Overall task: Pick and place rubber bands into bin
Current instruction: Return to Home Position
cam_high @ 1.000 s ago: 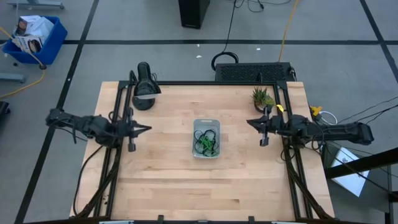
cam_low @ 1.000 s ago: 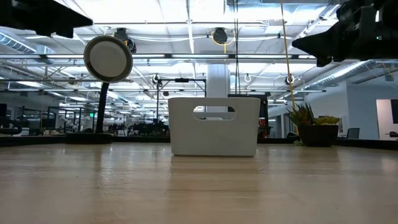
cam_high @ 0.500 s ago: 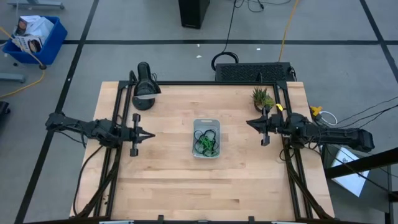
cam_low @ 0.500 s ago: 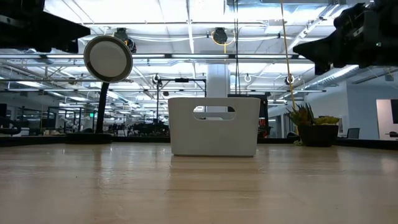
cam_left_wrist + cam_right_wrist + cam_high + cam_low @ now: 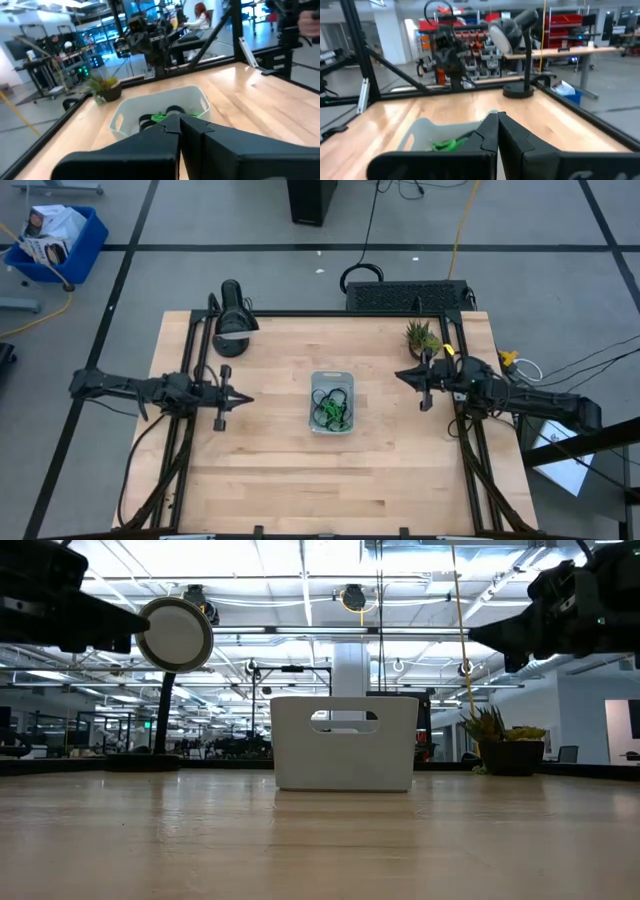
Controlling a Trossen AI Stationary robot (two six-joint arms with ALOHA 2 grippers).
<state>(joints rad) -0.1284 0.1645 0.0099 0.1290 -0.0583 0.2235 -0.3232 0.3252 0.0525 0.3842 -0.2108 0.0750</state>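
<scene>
The translucent bin (image 5: 331, 402) stands on the table's middle; it also shows in the low view (image 5: 344, 743). Black and bright green rubber bands (image 5: 331, 409) lie inside it, and they show in the left wrist view (image 5: 159, 117) and the right wrist view (image 5: 450, 145). My left gripper (image 5: 246, 399) is shut and empty, hovering left of the bin. My right gripper (image 5: 399, 376) is shut and empty, hovering right of the bin.
A black desk lamp (image 5: 232, 320) stands at the table's far left. A small potted plant (image 5: 420, 337) stands at the far right, beside my right arm. Bare wood lies around the bin and across the table's near half.
My left gripper has moved toward the bin, a little toward the table's near edge. My right gripper has stayed nearly in place while its arm has drawn down a little.
</scene>
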